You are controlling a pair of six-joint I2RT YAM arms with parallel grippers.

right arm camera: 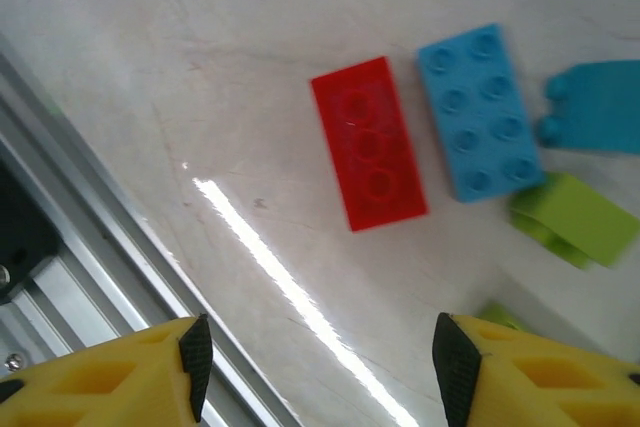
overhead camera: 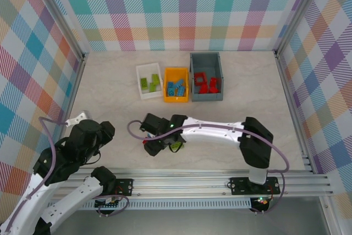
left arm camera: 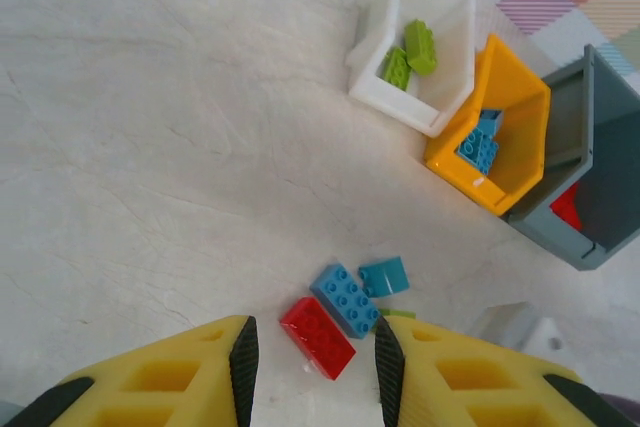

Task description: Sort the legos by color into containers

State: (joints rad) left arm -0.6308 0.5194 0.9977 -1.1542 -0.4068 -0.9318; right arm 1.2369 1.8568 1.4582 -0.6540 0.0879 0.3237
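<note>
The right claw (right arm camera: pixel 320 367) hangs released and empty over a red brick (right arm camera: pixel 368 144), with a blue brick (right arm camera: pixel 478 112) just beside it. The left claw (left arm camera: pixel 312 367) is spread too, holding nothing. Farther off stand the white bin (overhead camera: pixel 149 96), the orange bin (overhead camera: pixel 165 86) and the grey bin (overhead camera: pixel 206 56). This looks like a pick-up step: next, descend squarely, pinch the red brick, and carry it to the grey bin.

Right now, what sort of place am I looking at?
Probably a purpose-built robot test booth, not a home: bright checked wall panels close in a pale stone-look tabletop on three sides, and an aluminium rail runs along its near edge.
</note>
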